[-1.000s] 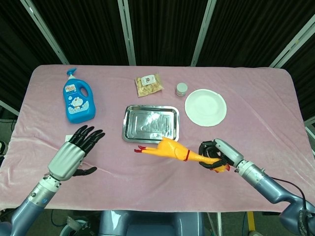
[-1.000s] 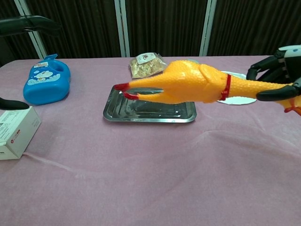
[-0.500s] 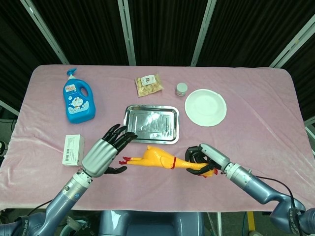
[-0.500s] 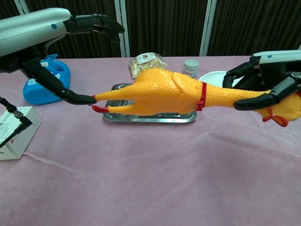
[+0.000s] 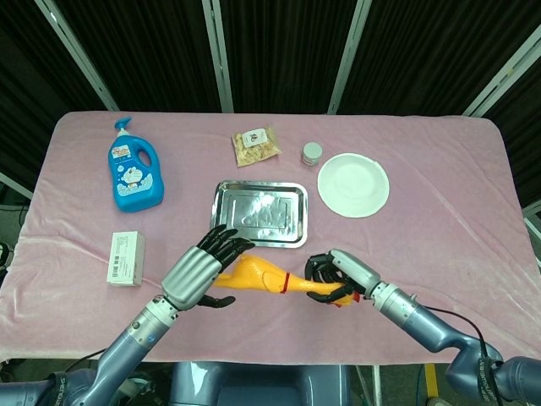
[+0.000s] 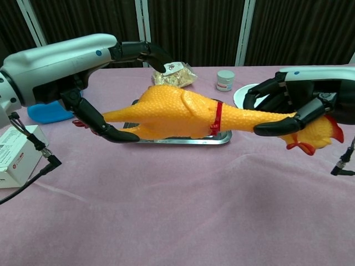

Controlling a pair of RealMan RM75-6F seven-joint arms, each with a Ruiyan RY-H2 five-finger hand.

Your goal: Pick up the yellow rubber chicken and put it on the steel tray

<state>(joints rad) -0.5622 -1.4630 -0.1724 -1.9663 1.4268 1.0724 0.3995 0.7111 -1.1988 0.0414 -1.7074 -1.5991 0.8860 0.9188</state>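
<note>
At the far left of the head view I see the white box (image 5: 124, 258) near the table's edge and, above it in the upper left, the blue bottle (image 5: 133, 176). In the chest view my forearm hides most of that bottle.

My left hand (image 5: 200, 272) sits lower centre-left, fingers spread around the leg end of the yellow rubber chicken (image 5: 266, 277). The chest view shows the thumb (image 6: 105, 128) under the legs and the other fingers arched above; I cannot tell whether they press the rubber.

The chicken hangs level in the air, just below the near rim of the steel tray (image 5: 221, 233), which lies mid-frame. Only the chest view shows it clear of the pink cloth (image 5: 439, 211).

My right hand (image 5: 331, 274) grips the neck, the red comb poking out past it.

Further up are the snack bag (image 5: 256, 145), small jar (image 5: 312, 153) and white plate (image 5: 353, 184). Bare cloth runs to the right edge.
</note>
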